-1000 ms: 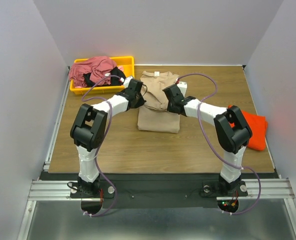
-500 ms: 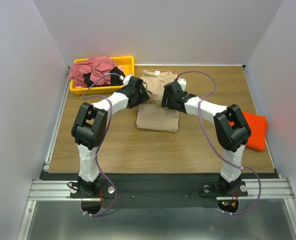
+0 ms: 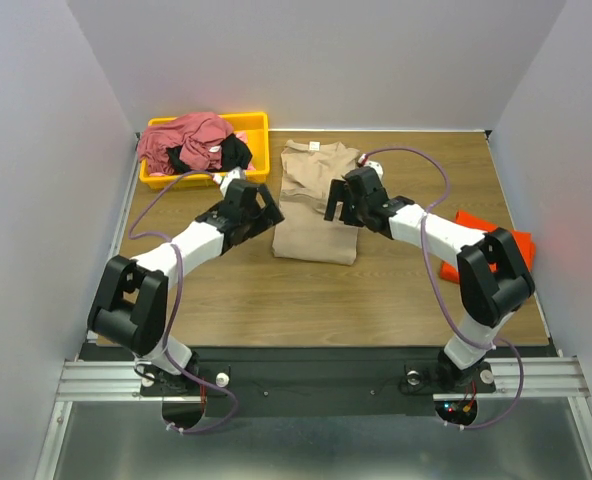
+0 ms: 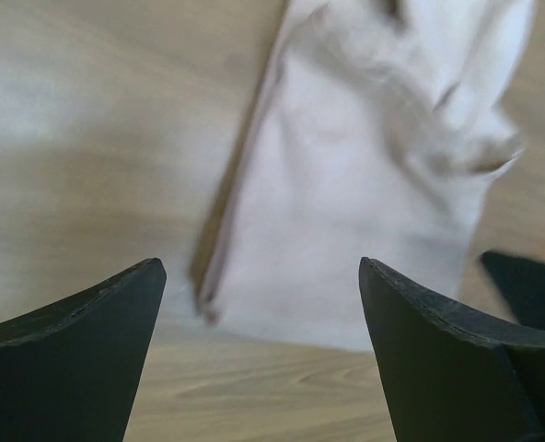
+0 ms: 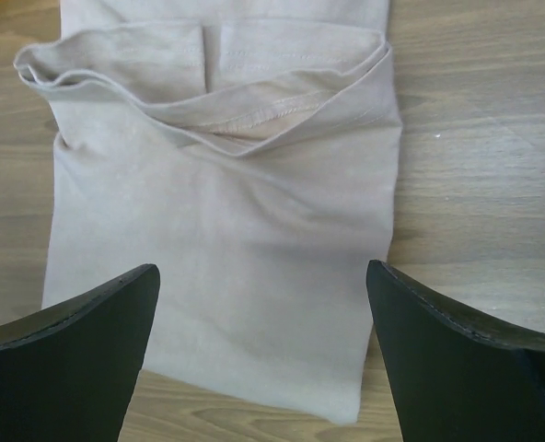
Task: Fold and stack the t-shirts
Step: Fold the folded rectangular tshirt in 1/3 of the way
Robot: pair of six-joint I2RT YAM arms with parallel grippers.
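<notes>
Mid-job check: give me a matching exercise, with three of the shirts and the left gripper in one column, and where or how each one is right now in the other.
Things
1. tan t-shirt
2. orange-red t-shirt
3. rose-red t-shirt
4. left gripper

Place or state
A. heaped in the yellow bin
B. open, holding nothing
C. folded, in the middle of the table
D. at the right edge

Pairs: 1-C, 2-D, 3-A, 4-B
</notes>
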